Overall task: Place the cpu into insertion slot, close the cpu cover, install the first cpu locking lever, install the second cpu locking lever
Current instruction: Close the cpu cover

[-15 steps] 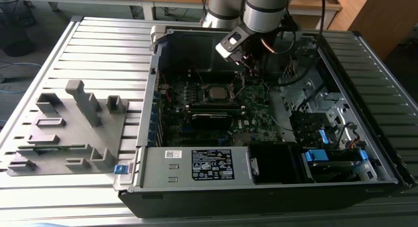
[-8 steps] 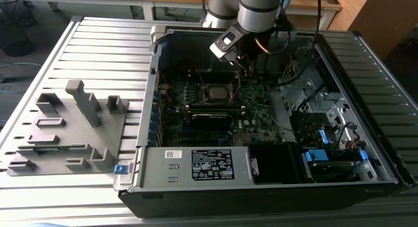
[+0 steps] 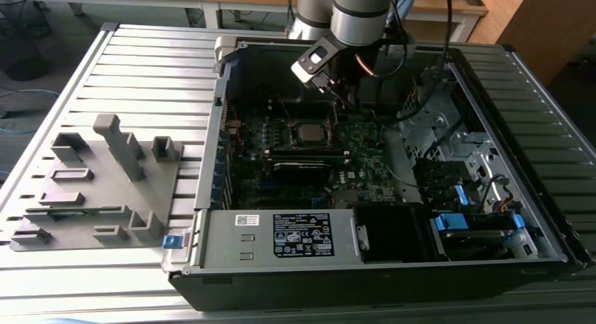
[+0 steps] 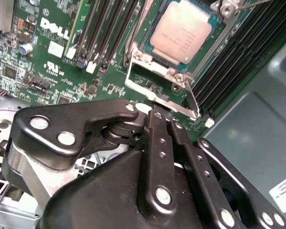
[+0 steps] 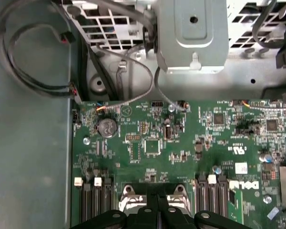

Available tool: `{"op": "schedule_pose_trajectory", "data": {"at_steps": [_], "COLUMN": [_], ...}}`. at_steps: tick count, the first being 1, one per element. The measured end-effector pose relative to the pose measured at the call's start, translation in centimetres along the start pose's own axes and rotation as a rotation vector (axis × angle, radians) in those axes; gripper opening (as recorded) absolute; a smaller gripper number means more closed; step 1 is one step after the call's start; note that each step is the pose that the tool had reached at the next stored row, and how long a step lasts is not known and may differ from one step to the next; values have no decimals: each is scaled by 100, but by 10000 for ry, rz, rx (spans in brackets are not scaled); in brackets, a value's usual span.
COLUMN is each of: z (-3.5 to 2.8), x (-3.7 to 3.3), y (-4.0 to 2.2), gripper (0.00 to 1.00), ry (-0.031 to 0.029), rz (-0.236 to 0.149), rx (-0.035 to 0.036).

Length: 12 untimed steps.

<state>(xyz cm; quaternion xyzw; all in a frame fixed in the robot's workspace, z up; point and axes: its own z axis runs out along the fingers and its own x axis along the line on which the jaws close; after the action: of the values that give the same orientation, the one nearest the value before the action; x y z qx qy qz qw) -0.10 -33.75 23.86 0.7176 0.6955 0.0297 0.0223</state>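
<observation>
Cpu (image 4: 181, 36) in its socket (image 4: 142, 56), clenched fingers (image 4: 155, 138) just beside socket's edge.

open computer case (image 3: 373, 289) on slatted table (image 3: 149, 65) | grey fixture tray (image 3: 105, 193) beside it | green motherboard (image 5: 181, 138) inside

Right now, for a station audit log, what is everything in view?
grey slatted metal table: one, grey, beneath everything
grey fixture tray: one, grey, on the table, at the exterior view's left of the case
open black computer case: one, black, on the table
green motherboard: one, green, inside the case
flat square silver-grey cpu: one, silver-grey, seated on the motherboard
thin silvery metal cpu cover: one, silver, open beside the cpu
black memory slots: several, black, either side of the cpu
blue tabs: a few, blue, inside the case
grey robot arm: one, grey, above the case
black gripper: one, black, shut, beside the cpu cover
</observation>
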Motion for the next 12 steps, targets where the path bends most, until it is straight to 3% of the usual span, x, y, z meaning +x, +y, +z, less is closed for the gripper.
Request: {"op": "schedule_pose_trajectory", "data": {"at_steps": [12], "z": [-3], "x": [-4], "y": [-150], "gripper": [11], "ry": [-1], "rz": [11], "rx": [0]}}
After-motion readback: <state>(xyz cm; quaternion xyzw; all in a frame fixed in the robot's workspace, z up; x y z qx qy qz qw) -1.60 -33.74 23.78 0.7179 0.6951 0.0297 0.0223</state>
